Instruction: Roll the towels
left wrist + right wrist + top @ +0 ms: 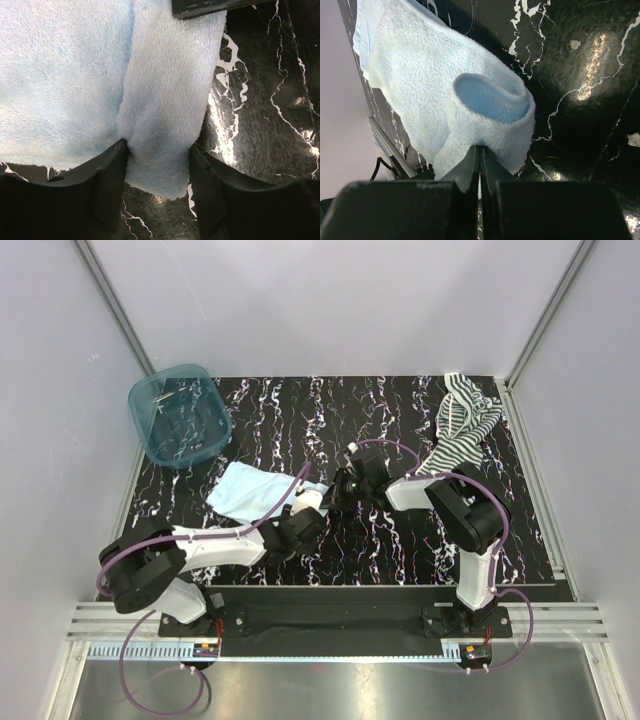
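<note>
The pale blue towel (248, 490) lies left of centre on the black marbled table, its right end curled into a loose roll (490, 100). My left gripper (312, 505) is closing across that rolled end, one finger (107, 175) on each side, squeezing the cloth (165, 100). My right gripper (338, 492) is shut on the curled edge of the same towel (410, 75), its jaws almost touching (480, 152). The green-and-white striped towel (463, 427) lies crumpled at the far right, away from both grippers.
A teal plastic basket (180, 415) holding small items stands at the far left corner. White walls and metal frame posts enclose the table (400, 550). The right gripper's finger (210, 6) shows at the top of the left wrist view.
</note>
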`<control>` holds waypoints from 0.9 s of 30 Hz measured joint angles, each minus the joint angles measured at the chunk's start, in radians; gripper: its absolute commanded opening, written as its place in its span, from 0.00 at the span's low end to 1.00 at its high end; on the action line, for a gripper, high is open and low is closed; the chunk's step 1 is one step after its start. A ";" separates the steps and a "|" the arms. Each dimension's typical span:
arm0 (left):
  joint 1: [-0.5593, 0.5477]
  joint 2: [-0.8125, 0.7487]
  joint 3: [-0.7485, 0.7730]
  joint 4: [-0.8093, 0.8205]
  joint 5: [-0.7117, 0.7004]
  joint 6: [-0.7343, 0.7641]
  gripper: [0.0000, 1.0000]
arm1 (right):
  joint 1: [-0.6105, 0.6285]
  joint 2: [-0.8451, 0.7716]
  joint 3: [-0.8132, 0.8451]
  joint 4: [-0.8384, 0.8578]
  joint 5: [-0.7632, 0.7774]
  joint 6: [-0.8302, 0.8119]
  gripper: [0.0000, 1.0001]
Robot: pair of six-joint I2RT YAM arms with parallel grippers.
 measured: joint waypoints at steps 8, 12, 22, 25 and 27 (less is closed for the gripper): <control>0.006 0.039 0.032 0.020 -0.011 0.006 0.02 | -0.016 -0.012 0.005 -0.045 -0.015 -0.018 0.01; 0.010 0.040 0.032 0.032 0.008 0.013 0.00 | -0.033 -0.027 0.020 -0.111 -0.021 -0.039 0.31; 0.016 0.037 0.052 0.060 0.215 -0.066 0.00 | -0.122 -0.250 0.163 -0.537 0.148 -0.200 0.81; 0.016 0.036 0.055 0.074 0.312 -0.119 0.00 | -0.142 -0.365 0.211 -0.644 0.236 -0.251 0.82; 0.016 0.036 0.055 0.082 0.377 -0.158 0.00 | -0.145 -0.448 0.219 -0.693 0.278 -0.272 0.82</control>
